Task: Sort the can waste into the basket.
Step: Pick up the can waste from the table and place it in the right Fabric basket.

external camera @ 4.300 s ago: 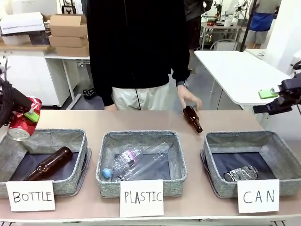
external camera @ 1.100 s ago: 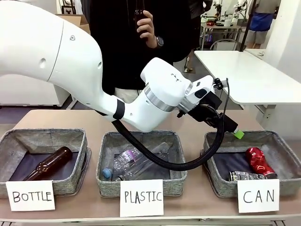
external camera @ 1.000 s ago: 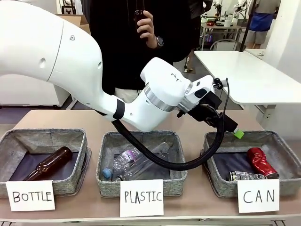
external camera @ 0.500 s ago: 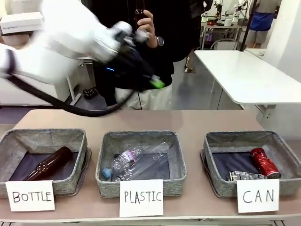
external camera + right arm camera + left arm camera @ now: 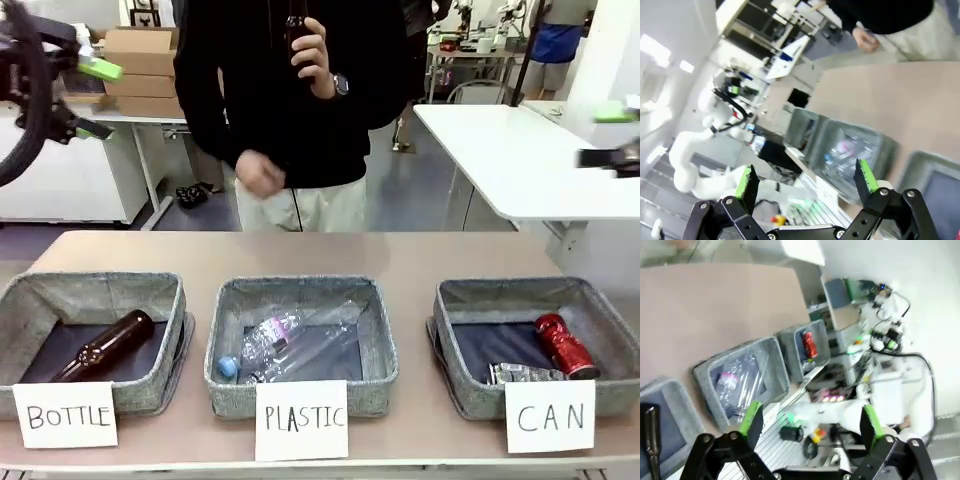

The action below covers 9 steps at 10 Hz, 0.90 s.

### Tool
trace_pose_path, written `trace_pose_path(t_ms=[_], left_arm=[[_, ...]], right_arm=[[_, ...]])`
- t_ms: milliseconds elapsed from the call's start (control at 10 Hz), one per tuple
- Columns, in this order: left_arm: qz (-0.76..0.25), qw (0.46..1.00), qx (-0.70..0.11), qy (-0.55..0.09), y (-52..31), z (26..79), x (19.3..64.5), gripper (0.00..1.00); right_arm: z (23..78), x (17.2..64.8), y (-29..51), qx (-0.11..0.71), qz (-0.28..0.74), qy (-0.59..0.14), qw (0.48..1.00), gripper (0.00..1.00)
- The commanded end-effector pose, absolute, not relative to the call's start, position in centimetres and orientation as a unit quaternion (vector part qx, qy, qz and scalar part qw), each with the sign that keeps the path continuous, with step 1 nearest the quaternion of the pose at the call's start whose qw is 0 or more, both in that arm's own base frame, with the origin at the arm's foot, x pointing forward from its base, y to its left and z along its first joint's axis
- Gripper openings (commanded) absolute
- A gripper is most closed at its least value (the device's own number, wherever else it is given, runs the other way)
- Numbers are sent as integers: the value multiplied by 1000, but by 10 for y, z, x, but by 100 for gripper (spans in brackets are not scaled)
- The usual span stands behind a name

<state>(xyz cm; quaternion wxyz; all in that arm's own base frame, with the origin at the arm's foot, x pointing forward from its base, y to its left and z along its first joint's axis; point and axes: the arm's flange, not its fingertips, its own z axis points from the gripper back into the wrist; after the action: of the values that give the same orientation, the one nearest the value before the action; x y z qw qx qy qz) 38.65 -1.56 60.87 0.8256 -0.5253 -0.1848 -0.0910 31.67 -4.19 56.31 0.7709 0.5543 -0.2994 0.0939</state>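
**Both cans in CAN basket, both grippers spread and empty**

Now, left wrist view: left gripper (image 5: pixel 807 422) has its green-padded fingers (image 5: pixel 751 417) spread wide, nothing between them. Below and beyond it sit the baskets in a row; the red can (image 5: pixel 809 344) lies in the farthest basket (image 5: pixel 790 347) from this gripper, well apart from it. Middle basket (image 5: pixel 705 377) holds a clear plastic bottle (image 5: pixel 732 385). A brown bottle (image 5: pixel 651 440) shows at the lower left, just beside the gripper's left finger in the picture.

Right wrist view: right gripper (image 5: pixel 804 184) also spread wide, pads (image 5: pixel 746 182) apart, nothing held. Blurred baskets lie ahead of it on the table (image 5: pixel 900 110); a person's hand (image 5: pixel 865 40) hangs beyond the table's far edge.

Front view: left gripper (image 5: pixel 88 95) is high at the upper left, well above and away from the table (image 5: pixel 300 255). Right gripper (image 5: pixel 612 135) is at the right edge, blurred, above and behind the CAN basket (image 5: pixel 455 350). Red can (image 5: pixel 565 345) lies tilted on the dark lining, far right side; the dented can (image 5: pixel 525 374) lies flat just beside it, near the front wall behind the CAN card (image 5: pixel 549 416). Both cans are well below and apart from either gripper. PLASTIC basket (image 5: pixel 225 340) holds the clear bottle (image 5: pixel 285 345); BOTTLE basket (image 5: pixel 165 330) holds a brown bottle (image 5: pixel 105 346). Person stands at the far side, one hand (image 5: pixel 262 176) low, the other hand (image 5: pixel 310 52) raised holding a dark object.
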Motion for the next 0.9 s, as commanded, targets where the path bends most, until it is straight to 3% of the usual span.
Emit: trace_pose_path(t_ms=[0,100,200,300,800], left_arm=[[-70,787,-584,-187,9,567,384,100],[-66,757,-620,-193,25,551,385,100],[-87,701,-674,-219,40,539,389,100],[-52,789,-582,-189,30,567,382,100],[-52,789,-582,-189,30,567,382,100]], right_arm=[[578,336,-7,601,4,-267,754,100],[592,340,-2,642,-44,-208,736,100],[599,340,1,633,-52,-181,751,100],[572,337,6,610,25,-240,755,100],[572,337,6,610,25,-240,755,100]])
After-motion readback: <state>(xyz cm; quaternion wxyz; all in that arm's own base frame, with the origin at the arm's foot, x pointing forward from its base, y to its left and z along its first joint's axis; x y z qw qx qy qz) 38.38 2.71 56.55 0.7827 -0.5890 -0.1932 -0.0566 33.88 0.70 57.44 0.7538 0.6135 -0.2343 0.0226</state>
